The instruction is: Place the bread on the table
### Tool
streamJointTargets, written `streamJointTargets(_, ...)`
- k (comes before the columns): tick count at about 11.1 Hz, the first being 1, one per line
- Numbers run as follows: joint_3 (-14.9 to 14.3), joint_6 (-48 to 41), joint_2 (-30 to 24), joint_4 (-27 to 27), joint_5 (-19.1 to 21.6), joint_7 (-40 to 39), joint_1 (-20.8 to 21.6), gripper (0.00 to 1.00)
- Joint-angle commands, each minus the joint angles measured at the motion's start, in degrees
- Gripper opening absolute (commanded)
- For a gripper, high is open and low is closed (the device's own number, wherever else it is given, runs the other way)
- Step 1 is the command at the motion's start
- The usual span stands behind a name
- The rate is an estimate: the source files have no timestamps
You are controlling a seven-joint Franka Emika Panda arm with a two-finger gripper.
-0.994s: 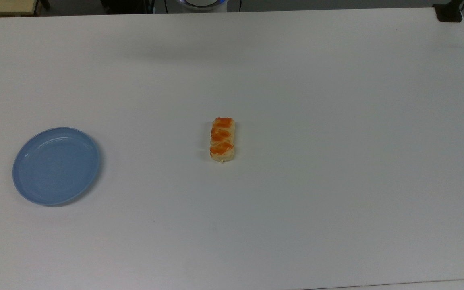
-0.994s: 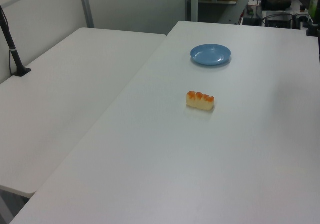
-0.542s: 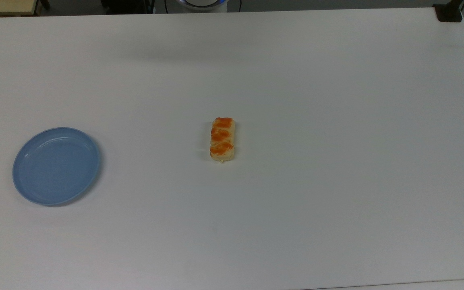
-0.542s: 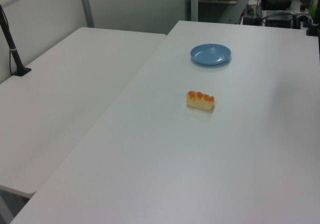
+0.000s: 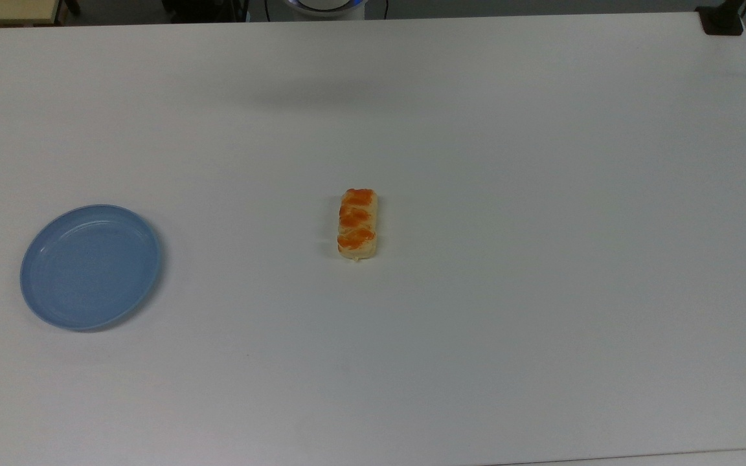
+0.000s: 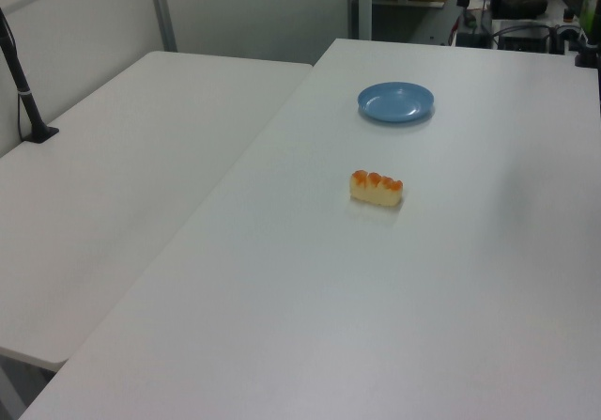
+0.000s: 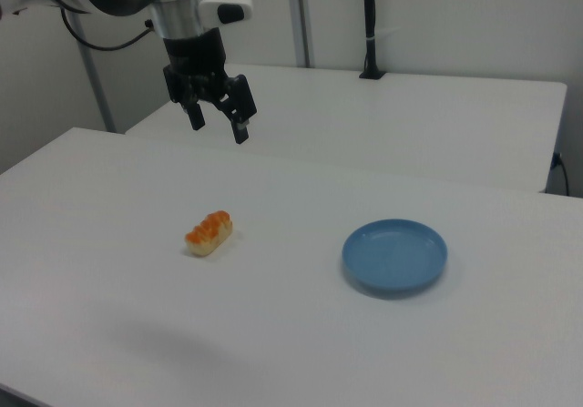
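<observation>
Bread (image 5: 357, 224) flat on the tabletop (image 5: 541, 194), near mid-surface, orange-glazed side up. Long axis runs top-to-bottom in the top view; in the left view (image 6: 376, 188) runs roughly left-right.

Gripper (image 7: 219, 120) up in the air in the right view, well above the tabletop, pointing down. Fingers (image 7: 240, 127) spread apart, nothing between them. No contact with the bread (image 7: 209, 233): lies below the fingers and slightly toward the right view's left, well apart from them. Faint soft shadow on the tabletop in the top view, above the bread in frame.

Blue plate (image 5: 90, 266) well apart from the bread, toward the top view's left, nothing on it. In the right view, plate (image 7: 394, 256) sits to the right view's right of the bread; in the left view (image 6: 395, 101) sits farther back than the bread.

Second white table (image 6: 122, 176) butted alongside at the left view's left, black pole (image 6: 21, 82) standing at its far edge. Black clamp (image 5: 721, 19) at the top view's upper right corner of the tabletop.
</observation>
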Motion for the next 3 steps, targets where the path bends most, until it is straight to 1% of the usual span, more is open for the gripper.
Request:
streamJointTargets(1, 1.00, 0.00, 1.08, 0.73, 0.15, 0.27, -1.00, 1.00)
streamJointTargets(3, 1.09, -0.08, 1.17, 0.65, 0.15, 0.18, -0.92, 1.00)
